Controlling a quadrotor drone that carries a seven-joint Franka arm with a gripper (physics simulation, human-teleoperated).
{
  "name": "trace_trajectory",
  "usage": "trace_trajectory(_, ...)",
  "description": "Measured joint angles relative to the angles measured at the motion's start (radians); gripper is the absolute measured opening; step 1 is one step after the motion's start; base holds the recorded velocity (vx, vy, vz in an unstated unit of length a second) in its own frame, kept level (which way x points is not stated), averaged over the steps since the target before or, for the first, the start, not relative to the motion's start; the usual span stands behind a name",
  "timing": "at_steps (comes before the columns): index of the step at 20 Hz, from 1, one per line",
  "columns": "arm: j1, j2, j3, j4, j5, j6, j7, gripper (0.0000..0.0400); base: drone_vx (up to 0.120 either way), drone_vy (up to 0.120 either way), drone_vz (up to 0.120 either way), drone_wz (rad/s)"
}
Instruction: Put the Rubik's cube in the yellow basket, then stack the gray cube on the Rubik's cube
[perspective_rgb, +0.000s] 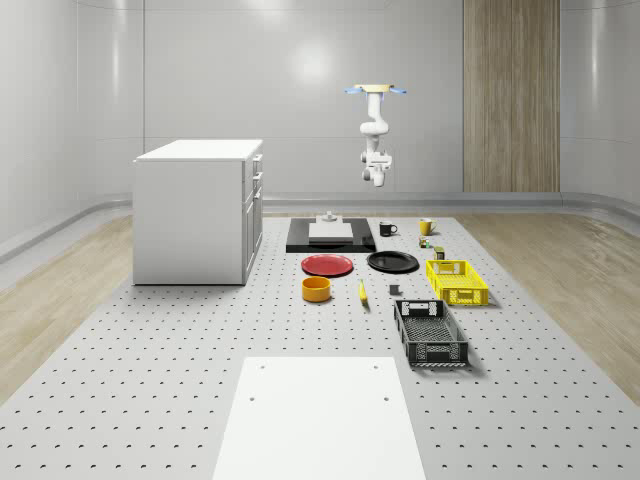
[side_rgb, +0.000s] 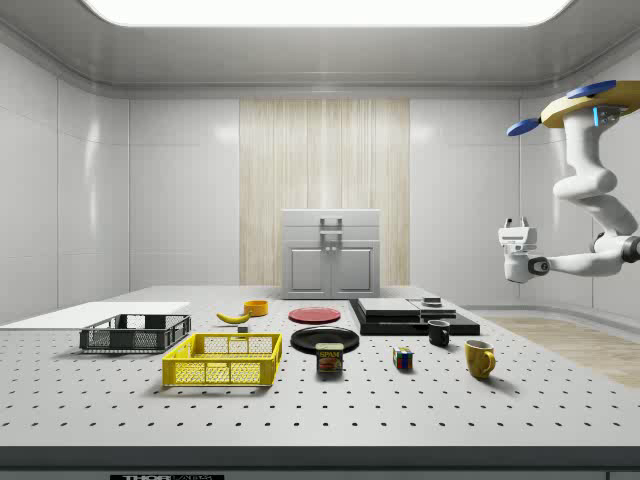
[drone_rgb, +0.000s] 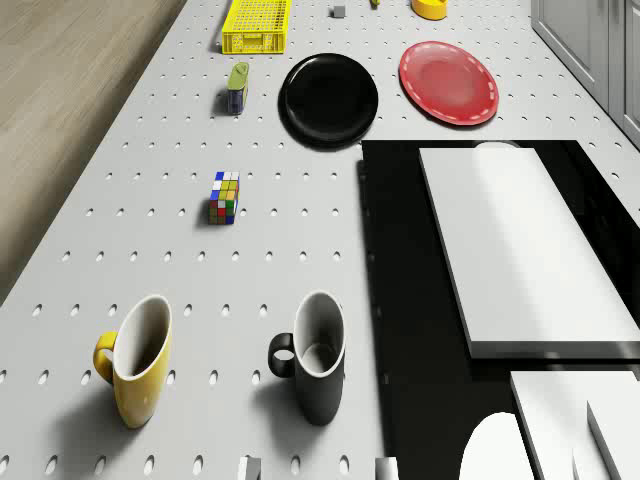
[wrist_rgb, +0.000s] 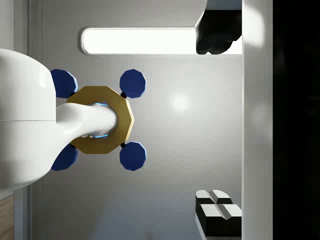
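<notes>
Hovering high over the far end of the desk (perspective_rgb: 150, 400), the drone (side_rgb: 590, 103) was seen at the side view's right, with the arm folded beneath it and the tool (side_rgb: 515, 224) held well above the desk and turned upward toward the drone's underside. In the wrist view the tool's two fingers (wrist_rgb: 216, 37) were set wide apart with nothing between them, so the tool was judged to be open and empty.

The Rubik's cube (drone_rgb: 225, 197) was found resting on the desk between the yellow mug (drone_rgb: 138, 362) and the can (side_rgb: 329, 358), well apart from the yellow basket (side_rgb: 215, 373), which lay beyond the can and held nothing. The gray cube (perspective_rgb: 395, 290) (a small thing, hard to make out) was seen on the desk near the basket's inner side, untouched.

The first step was therefore judged not yet begun: neither cube was held, and the reach toward the Rubik's cube was the step in hand. For the next move, the tool would have to be swung round to face down, the drone brought over the Rubik's cube, and the open fingers lowered squarely about its sides. Care would be called for near the two mugs and the can, since all three stood close enough to be knocked in the descent.
</notes>
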Motion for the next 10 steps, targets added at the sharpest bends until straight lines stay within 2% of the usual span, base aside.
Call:
trace_trajectory(2,-0.001,0.003,0.001,0.042,0.0,-0.037,-0.001,0.04,0.04,-0.08,0.0,0.0)
trace_trajectory(8,-0.003,0.04,0.002,0.17,0.001,-0.124,-0.002,0.04,0.12,-0.12,0.0,0.0)
trace_trajectory(10,-0.004,0.053,0.002,0.206,0.002,-0.145,-0.002,0.04,0.12,0.0,0.0,0.0)
